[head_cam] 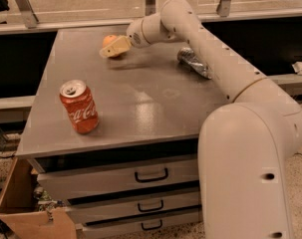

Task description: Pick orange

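The orange (108, 38) sits on the grey table top (150, 108) at the far left. Only its upper part shows, because my gripper (112, 49) is right in front of it and covers its lower half. I cannot tell whether the gripper touches the orange. My white arm (210, 59) reaches in from the lower right across the table's back right part.
A red Coca-Cola can (79, 107) stands upright near the table's front left. A crumpled silver object (194, 62) lies at the back right, by my arm. Drawers (150, 175) sit under the table. A cardboard box (21, 208) is on the floor at lower left. A railing runs behind the table.
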`<state>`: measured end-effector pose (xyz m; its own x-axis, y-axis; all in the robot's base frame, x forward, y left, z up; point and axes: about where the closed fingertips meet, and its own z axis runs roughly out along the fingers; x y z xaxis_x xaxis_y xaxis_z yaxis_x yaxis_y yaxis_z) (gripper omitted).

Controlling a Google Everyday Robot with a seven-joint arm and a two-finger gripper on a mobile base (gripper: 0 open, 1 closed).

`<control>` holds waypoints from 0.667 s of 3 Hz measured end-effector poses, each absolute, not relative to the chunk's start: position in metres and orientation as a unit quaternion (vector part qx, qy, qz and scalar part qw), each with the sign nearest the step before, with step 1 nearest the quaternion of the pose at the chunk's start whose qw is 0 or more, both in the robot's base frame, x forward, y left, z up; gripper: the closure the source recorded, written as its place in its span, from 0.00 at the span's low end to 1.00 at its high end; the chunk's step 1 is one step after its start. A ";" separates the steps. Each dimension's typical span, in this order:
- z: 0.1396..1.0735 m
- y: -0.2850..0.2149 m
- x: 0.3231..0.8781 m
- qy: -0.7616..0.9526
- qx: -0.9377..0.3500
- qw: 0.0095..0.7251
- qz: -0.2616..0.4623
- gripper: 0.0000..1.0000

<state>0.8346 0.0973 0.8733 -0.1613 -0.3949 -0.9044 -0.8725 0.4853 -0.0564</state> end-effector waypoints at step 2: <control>0.851 0.108 0.820 0.745 -0.428 0.438 0.265 0.19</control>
<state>0.8201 0.1076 0.8509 -0.2504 -0.4051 -0.8793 -0.8697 0.4931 0.0205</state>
